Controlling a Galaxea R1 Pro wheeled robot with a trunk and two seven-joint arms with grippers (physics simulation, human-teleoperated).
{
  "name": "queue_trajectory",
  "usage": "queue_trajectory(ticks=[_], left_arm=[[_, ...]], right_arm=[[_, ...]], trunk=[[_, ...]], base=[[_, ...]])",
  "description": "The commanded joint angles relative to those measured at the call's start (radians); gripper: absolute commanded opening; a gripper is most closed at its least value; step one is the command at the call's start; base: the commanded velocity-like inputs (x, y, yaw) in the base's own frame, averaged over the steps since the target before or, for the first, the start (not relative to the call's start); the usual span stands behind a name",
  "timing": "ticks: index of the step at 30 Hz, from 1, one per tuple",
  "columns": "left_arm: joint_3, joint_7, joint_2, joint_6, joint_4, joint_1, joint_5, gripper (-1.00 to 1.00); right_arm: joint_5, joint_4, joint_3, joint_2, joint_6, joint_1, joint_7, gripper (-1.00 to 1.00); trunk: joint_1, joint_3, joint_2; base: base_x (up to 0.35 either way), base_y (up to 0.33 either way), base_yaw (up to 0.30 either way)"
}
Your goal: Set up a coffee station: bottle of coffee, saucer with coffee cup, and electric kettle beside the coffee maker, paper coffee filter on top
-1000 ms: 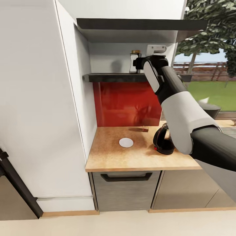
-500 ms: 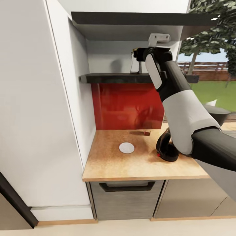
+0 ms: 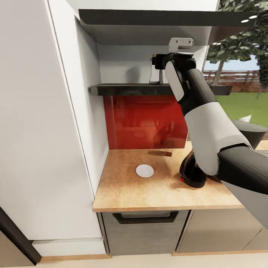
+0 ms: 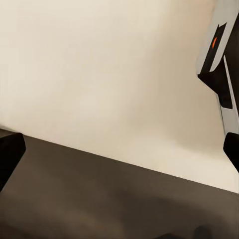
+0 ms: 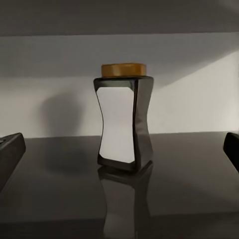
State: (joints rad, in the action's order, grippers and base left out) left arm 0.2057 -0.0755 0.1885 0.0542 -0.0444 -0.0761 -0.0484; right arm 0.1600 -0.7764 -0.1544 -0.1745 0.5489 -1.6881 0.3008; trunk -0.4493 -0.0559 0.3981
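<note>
Head view shows us the bottle of coffee (image 3: 153, 71) not yet taken from the kitchen shelf (image 3: 130, 89) in the upper middle, our right gripper (image 3: 158, 67) with fingers wide open in front of it, while saucer (image 3: 144, 171) and electric kettle (image 3: 191, 175) already stand on the counter (image 3: 123, 190) below.

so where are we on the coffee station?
Early. Done-looking: the saucer and the electric kettle sit on the kitchen countertop. In hand: the right end effector is up at the kitchen shelf, open in front of the bottle of coffee, which stands upright on the shelf, not gripped. Left: bottle down to the counter, then filter and cup, which need the coffee maker.
</note>
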Motion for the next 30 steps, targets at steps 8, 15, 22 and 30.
queue_trajectory(ticks=[8, 15, 22, 30], left_arm=[[0.006, -0.002, 0.0, 0.006, -0.002, 0.001, -0.005, 1.0], [0.006, -0.003, 0.0, 0.006, -0.002, 0.001, -0.005, 1.0], [0.006, -0.001, 0.0, 0.005, -0.003, -0.007, -0.006, 1.0], [0.006, -0.001, 0.0, 0.004, -0.003, -0.008, -0.007, 1.0]], right_arm=[[0.01, 0.001, -0.002, 0.0, 0.002, -0.001, 0.009, 1.0], [0.01, 0.001, -0.002, 0.0, 0.0, -0.001, 0.009, 1.0], [0.01, -0.002, -0.003, 0.0, 0.002, -0.001, 0.009, 1.0], [0.01, -0.003, -0.004, 0.0, 0.002, -0.001, 0.009, 1.0]], trunk=[[-0.001, -0.002, 0.002], [-0.001, -0.002, 0.002], [-0.001, -0.002, 0.002], [-0.001, -0.002, 0.002]], base=[[0.234, 0.001, 0.0], [0.076, 0.0, 0.0], [0.01, 0.0, 0.0], [0.226, 0.0, 0.0]])
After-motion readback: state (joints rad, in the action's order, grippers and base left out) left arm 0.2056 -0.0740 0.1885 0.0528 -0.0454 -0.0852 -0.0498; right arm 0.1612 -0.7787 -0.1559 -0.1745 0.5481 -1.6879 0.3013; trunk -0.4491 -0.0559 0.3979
